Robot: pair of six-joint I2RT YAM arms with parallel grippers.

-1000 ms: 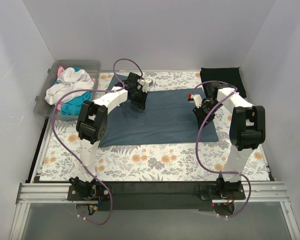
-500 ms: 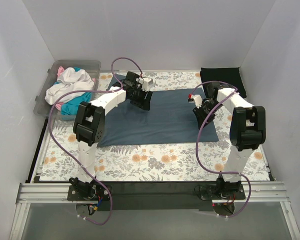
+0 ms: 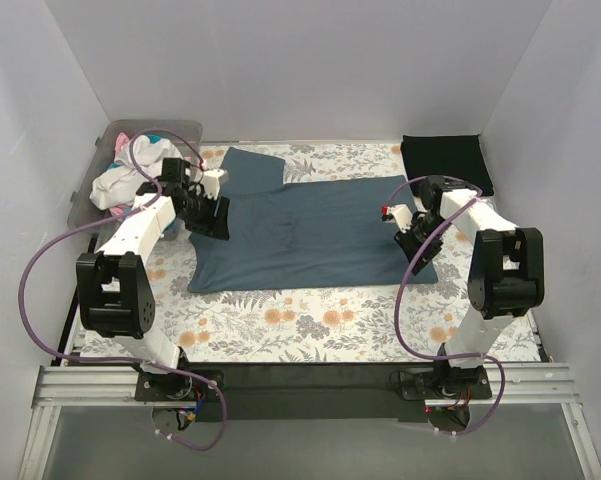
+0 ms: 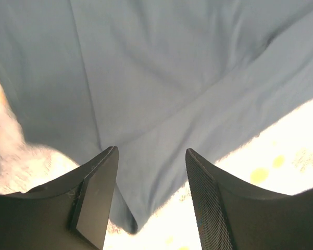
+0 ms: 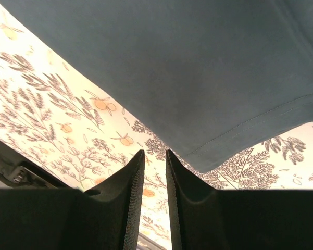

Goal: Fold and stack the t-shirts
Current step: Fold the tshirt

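1. Slate blue-grey t-shirt (image 3: 300,225) on a white tablecloth (image 3: 310,320) printed with orange flowers and grey ferns.
2. Black t-shirt (image 3: 445,158) beyond it.
3. White, teal and pink shirts (image 3: 130,180) in a clear bin (image 3: 85,195).
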